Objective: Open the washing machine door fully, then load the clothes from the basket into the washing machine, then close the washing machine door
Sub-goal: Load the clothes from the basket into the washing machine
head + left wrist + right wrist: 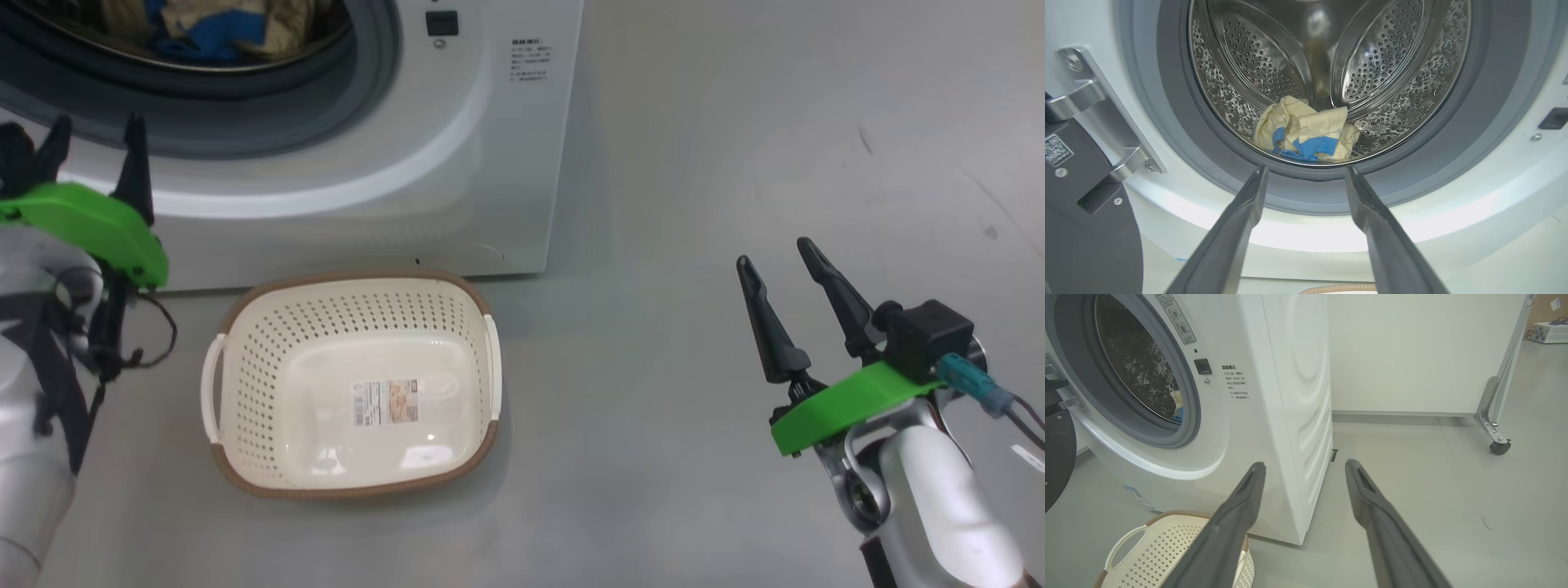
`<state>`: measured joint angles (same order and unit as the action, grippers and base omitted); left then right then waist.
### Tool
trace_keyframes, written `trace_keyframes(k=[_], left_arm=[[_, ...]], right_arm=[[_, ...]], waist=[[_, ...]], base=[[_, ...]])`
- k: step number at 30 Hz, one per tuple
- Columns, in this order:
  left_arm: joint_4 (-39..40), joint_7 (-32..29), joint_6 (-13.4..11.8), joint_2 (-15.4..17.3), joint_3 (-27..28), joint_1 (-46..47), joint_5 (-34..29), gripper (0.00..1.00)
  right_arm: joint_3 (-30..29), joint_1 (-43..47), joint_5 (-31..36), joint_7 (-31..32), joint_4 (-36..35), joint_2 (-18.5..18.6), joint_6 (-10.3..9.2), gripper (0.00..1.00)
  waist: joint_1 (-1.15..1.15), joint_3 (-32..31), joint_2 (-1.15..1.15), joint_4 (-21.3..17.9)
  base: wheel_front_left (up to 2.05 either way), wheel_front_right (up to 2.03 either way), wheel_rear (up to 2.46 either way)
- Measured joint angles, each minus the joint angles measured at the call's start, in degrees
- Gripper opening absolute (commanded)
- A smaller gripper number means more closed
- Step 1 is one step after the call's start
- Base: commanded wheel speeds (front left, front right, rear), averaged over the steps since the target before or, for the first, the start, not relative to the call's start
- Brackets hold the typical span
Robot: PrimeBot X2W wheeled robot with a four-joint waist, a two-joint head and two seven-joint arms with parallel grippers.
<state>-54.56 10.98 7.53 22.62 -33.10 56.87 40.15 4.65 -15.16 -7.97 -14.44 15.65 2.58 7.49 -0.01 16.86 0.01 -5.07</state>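
Left gripper (1306, 168) spread, empty, facing drum (1384, 53); right gripper (775, 255) spread, empty too. Clothes (1310, 128) inside washing machine (490, 163), basket (261, 359) empty. Washing machine door (1090, 245) open: seemingly only closing left.

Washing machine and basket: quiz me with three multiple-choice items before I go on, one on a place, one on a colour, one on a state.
1. Where do the clothes lie?
A. In the basket
B. In the drum of the washing machine
C. Draped over the washing machine door

2. What colour is the small cloth piece among the pale yellow ones?
A. Red
B. Green
C. Blue

3. How does the washing machine door stand?
A. Open, swung aside
B. Shut over the drum
C. Ajar, half covering the drum

Answers:
1 B: the left wrist view shows them at the bottom of the drum, and the basket holds nothing.
2 C: blue shows between the yellow folds.
3 A: the drum mouth is uncovered and the door hangs off to its hinge side.
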Motion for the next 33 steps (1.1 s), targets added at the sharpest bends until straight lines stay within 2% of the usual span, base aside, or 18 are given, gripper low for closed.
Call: trace_keyframes(k=[5,11,14,18,24,33], left_arm=[[3.18,1.76,-0.11,-0.07,0.14,-7.62,1.41,1.00],[8.54,2.98,-2.49,-0.43,1.45,-17.43,2.86,1.00],[13.04,3.19,-5.01,-0.65,2.83,-24.20,3.14,1.00],[16.88,3.20,-7.01,-1.16,4.10,-28.85,3.27,1.00],[24.88,3.20,-10.25,-2.31,7.70,-36.74,0.27,1.00],[31.92,3.20,-11.37,-4.75,12.73,-45.79,-6.01,1.00]], right_arm=[[-0.15,2.55,-0.02,0.00,0.21,0.00,0.00,1.00],[-0.70,5.39,-0.04,0.00,0.60,0.00,0.00,1.00],[-1.72,6.90,-1.41,0.00,0.65,0.00,0.00,1.00],[-2.37,8.27,-2.12,0.00,0.88,-0.01,0.00,1.00],[-2.32,9.35,-2.11,0.00,1.33,-0.01,0.00,1.00],[-3.55,12.80,-0.47,0.00,0.96,-0.01,0.00,1.00]], waist=[[0.00,-5.03,0.00,1.36],[0.00,-10.26,0.00,3.02],[0.00,-13.58,0.00,3.96],[0.00,-16.07,0.00,4.76],[0.00,-19.77,0.00,6.53],[0.00,-21.38,0.00,6.07]], base=[[0.00,0.00,0.00],[0.00,0.00,0.00],[0.00,0.00,0.00],[0.00,0.00,0.00],[0.00,0.00,0.00],[0.00,0.00,0.00]])
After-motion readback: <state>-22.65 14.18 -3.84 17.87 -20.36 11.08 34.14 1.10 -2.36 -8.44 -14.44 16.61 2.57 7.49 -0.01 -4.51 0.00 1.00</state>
